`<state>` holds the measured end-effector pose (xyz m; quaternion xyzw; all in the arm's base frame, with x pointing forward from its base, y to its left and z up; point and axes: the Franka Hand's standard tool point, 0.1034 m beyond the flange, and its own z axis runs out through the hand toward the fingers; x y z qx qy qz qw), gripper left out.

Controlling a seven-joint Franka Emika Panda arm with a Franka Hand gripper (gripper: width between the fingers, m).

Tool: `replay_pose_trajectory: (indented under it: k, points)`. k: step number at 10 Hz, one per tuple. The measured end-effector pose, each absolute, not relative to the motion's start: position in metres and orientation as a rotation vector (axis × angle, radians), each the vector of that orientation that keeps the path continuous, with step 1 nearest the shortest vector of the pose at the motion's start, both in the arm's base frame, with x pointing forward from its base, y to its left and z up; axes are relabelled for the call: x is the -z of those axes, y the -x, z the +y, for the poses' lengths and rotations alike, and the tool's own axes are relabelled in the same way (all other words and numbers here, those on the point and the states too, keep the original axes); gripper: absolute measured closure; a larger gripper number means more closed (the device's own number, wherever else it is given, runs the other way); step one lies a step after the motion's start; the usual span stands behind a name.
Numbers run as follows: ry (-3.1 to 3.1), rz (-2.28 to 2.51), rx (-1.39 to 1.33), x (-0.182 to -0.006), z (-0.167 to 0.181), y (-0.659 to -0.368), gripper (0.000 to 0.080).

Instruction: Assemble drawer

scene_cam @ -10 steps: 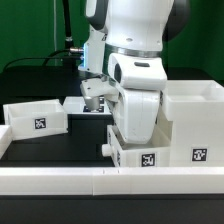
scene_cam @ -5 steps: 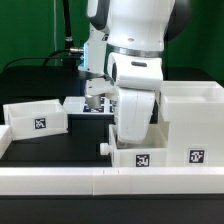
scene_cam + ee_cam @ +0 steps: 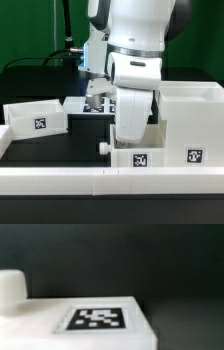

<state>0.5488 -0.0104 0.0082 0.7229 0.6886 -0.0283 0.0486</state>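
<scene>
Housing: exterior view's right, just beside the front tray.
Other tray: well apart, exterior view's left.
Gripper: mostly hidden; jaws' state I cannot tell.
Handling: probably light, stiff plastic; pinch a tray wall.

The robot arm has a smooth, glossy white plastic shell with highlights. The drawer housing at the frame's right and the left tray look like smooth, matt white plastic. The table is matt black. The knobbed tray carries a flat printed tag.
</scene>
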Motion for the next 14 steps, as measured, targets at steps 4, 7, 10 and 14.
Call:
replay_pose_trajectory:
  k: [4, 7, 10, 14]
  points:
    - [-2.285, 2.008, 0.074, -0.008, 0.000, -0.549, 0.0761]
    - [-2.310, 1.980, 0.076, -0.008, 0.001, -0.549, 0.0761]
    - [-2.288, 2.007, 0.079, -0.008, -0.001, -0.548, 0.0761]
    - [-2.265, 2.023, 0.090, -0.023, -0.001, -0.553, 0.0328]
